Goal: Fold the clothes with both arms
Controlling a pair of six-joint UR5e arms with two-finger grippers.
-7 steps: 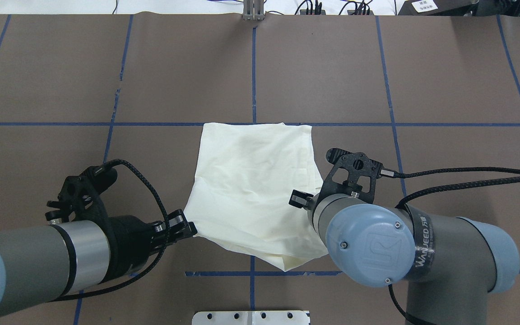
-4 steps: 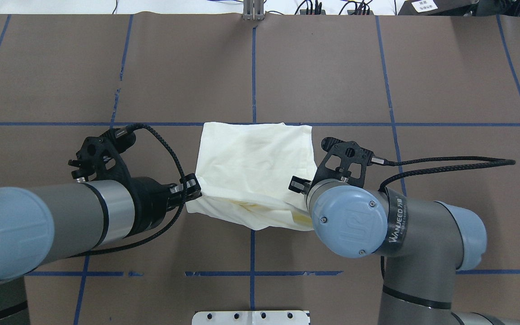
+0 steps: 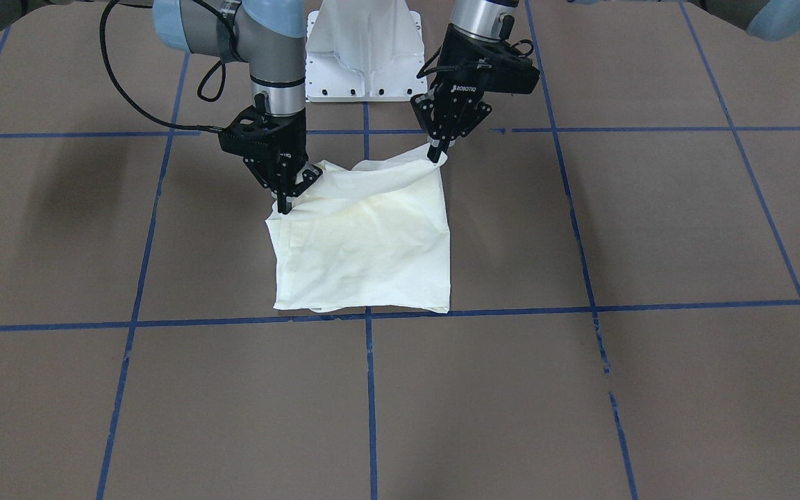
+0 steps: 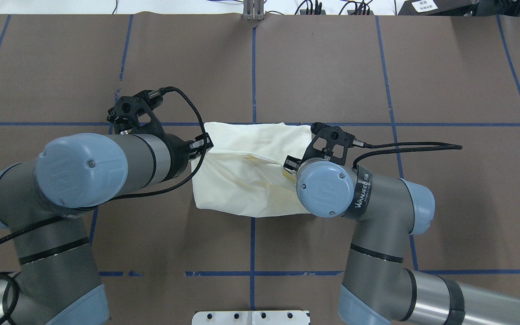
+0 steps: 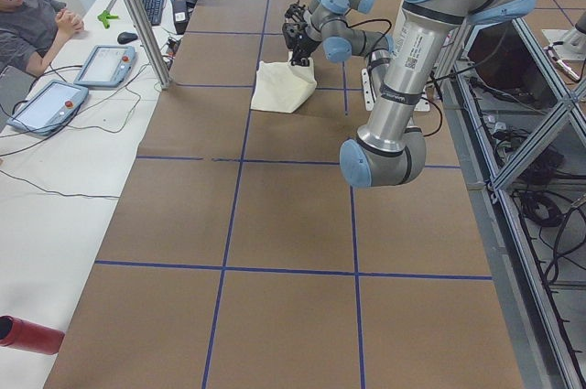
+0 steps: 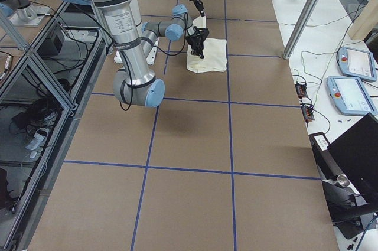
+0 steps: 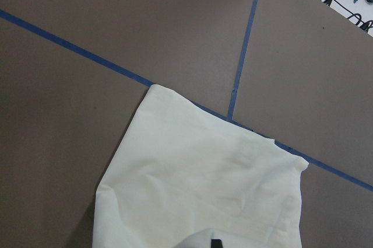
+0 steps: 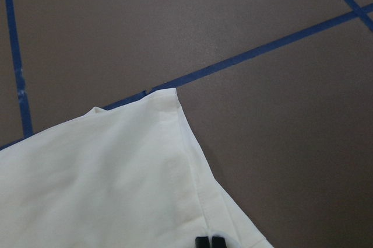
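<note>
Overhead exterior view is showing the left arm [image 4: 84,167] and the right arm [image 4: 327,189] reaching in from the near edge, each holding up a near corner of the cream T-shirt [image 4: 237,192], which is lying plain side up at the middle of the brown table [image 4: 332,67]. Seen from the front, the left gripper [image 3: 435,154] is pinching one raised corner with its fingers closed on the cloth, and the right gripper [image 3: 283,205] is clamping the other likewise. Farther out, the shirt's far hem is resting flat along a blue tape line [image 4: 377,124].
</note>
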